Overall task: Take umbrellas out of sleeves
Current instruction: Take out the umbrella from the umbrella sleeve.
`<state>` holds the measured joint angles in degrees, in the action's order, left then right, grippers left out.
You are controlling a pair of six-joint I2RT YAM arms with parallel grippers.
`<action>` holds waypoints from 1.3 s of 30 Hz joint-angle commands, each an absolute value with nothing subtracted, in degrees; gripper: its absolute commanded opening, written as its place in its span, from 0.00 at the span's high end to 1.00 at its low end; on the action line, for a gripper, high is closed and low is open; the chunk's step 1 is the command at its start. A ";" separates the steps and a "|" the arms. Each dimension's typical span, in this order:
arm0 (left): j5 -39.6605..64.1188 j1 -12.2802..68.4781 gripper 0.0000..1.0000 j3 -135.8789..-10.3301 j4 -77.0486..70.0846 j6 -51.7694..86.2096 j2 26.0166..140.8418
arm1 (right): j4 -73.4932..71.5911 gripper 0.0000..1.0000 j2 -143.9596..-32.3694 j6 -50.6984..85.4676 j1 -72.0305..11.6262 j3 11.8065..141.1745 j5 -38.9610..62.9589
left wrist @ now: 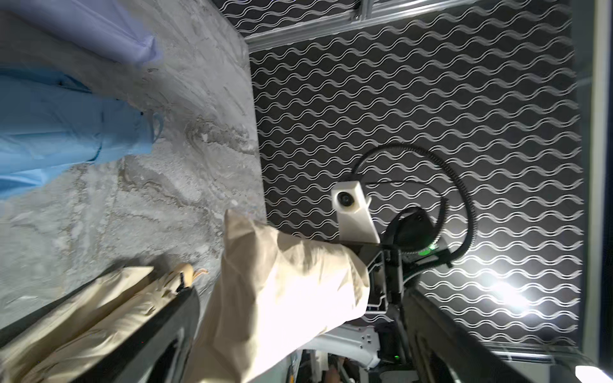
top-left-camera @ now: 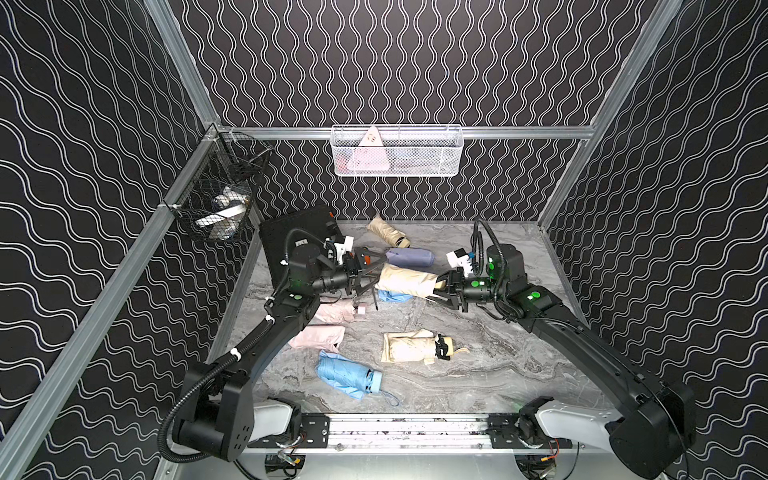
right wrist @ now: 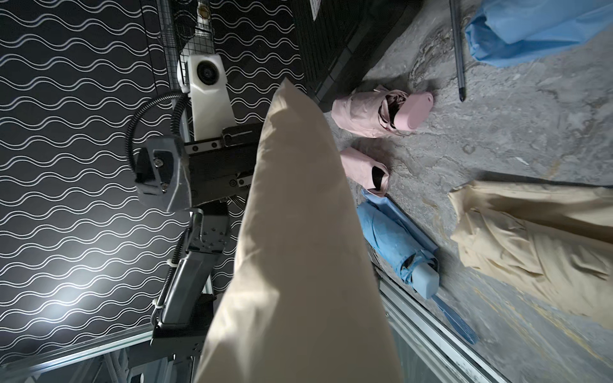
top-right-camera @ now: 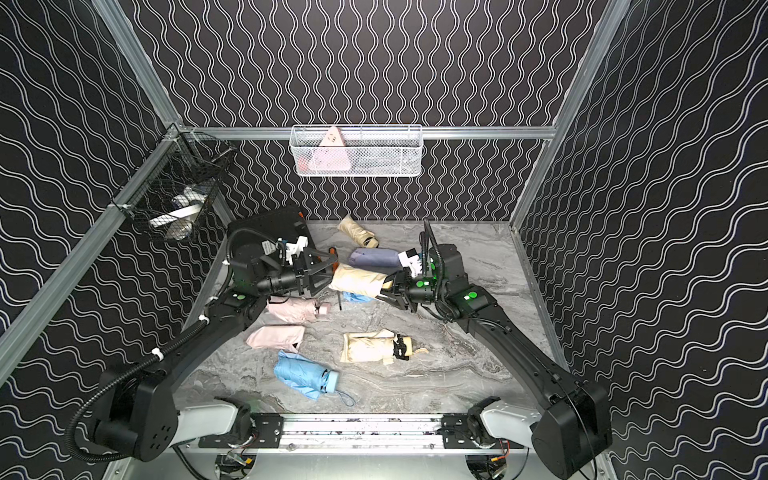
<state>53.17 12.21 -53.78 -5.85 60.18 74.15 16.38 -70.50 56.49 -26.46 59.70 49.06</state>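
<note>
Inside cream sleeve (top-left-camera: 409,279): cream umbrella (top-left-camera: 439,285).

Black wavy-line walls (top-left-camera: 395,62), aluminium frame rails (top-left-camera: 498,132), grey marble tabletop (top-left-camera: 478,374), white mesh basket (top-left-camera: 436,162)

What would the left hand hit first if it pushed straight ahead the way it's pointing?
Likely the cream sleeve, whose closed end lies right at the open left hand; the right hand grips its other end. Depth unclear.
</note>
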 commanded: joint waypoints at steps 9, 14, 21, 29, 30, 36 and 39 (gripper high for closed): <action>53.70 15.11 0.12 -59.70 22.77 32.79 75.94 | 23.64 0.87 -74.03 47.46 -26.46 64.54 55.74; 54.69 14.59 0.26 -59.87 24.20 32.00 77.39 | 23.60 0.87 -74.36 47.68 -26.44 64.51 55.50; 55.40 13.46 0.41 -59.59 23.57 32.90 77.74 | 23.74 0.87 -73.24 47.59 -26.40 63.48 55.02; 55.69 12.52 0.50 -59.02 23.96 33.18 77.43 | 23.55 0.89 -72.85 47.33 -26.39 62.67 54.67; 55.91 12.48 0.54 -58.89 23.55 33.38 77.45 | 23.47 0.89 -72.86 47.37 -26.44 62.67 54.68; 56.32 12.05 0.86 -58.14 22.58 34.23 77.47 | 24.19 0.90 -73.03 46.78 -26.41 63.36 54.66; 56.02 11.63 1.00 -58.06 23.53 33.85 77.52 | 24.48 0.90 -73.04 46.50 -26.45 63.33 54.48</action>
<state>56.51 11.97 -58.37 22.50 34.44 77.54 27.40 -73.25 48.14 -26.46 62.59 52.38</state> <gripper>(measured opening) 0.046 0.307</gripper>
